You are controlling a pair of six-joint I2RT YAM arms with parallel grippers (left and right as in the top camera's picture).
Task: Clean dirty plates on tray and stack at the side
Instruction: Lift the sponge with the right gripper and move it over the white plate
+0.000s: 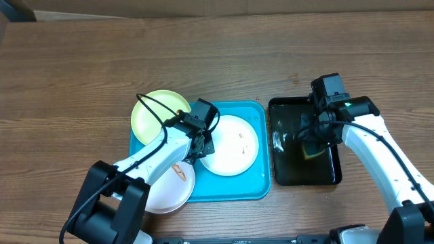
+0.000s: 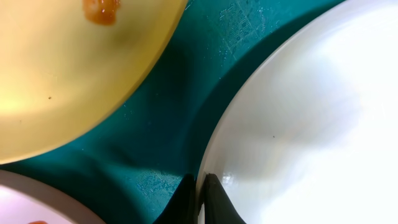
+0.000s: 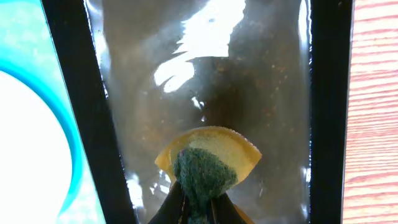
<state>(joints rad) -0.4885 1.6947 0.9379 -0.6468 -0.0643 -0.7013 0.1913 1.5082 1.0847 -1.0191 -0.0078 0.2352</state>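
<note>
Round white plastic plate (image 1: pixel 230 146) on large turquoise plastic tray (image 1: pixel 230 190), being pinched at rim by left gripper (image 2: pixel 200 190), clamping yellow-and-green sponge (image 3: pixel 208 158) in right gripper (image 3: pixel 194 208) over wet black tray (image 3: pixel 68 93)

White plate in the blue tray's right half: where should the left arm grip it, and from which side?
Probably the rim at its left edge, coming in from the left arm's side. The white plate lies flat in the tray and is shallow, so only its thin rim offers a pinch. The left gripper is shut on that rim, fingers either side of it.
</note>
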